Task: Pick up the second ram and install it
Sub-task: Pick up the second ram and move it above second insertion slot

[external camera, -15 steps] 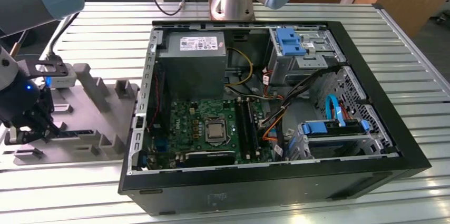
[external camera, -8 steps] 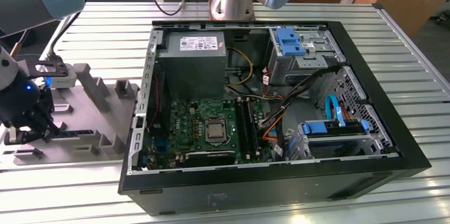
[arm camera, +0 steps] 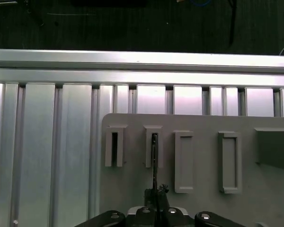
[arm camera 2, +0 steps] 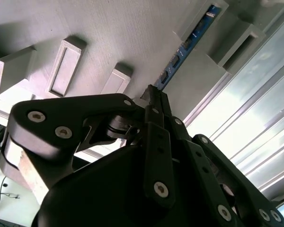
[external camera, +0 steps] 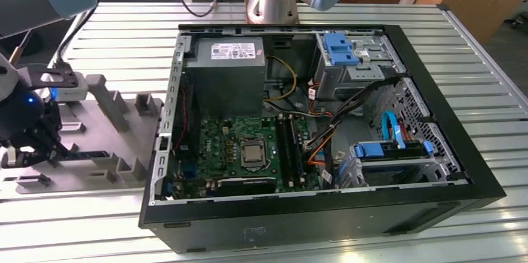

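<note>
The second ram (arm camera 2: 187, 45) is a thin stick with small black chips, standing on edge between two upright posts of the grey plastic tray (arm camera 2: 113, 33). In the first wrist view the ram (arm camera: 154, 163) shows edge-on, running from a post slot to my gripper (arm camera: 155, 193). My gripper (arm camera 2: 155, 94) has its fingers closed on the near end of the stick. In the exterior view my gripper (external camera: 43, 150) hangs low over the tray (external camera: 107, 114) at the exterior view's left, and the ram (external camera: 83, 153) shows as a dark line beside it.
An open black computer case (external camera: 429, 170) lies at the exterior view's right, holding a green motherboard (external camera: 219, 145) with long black slots (external camera: 289, 145), a grey power supply (external camera: 227, 77) and blue drive bays (external camera: 342, 49). Ribbed metal tabletop (arm camera: 47, 142) surrounds the tray.
</note>
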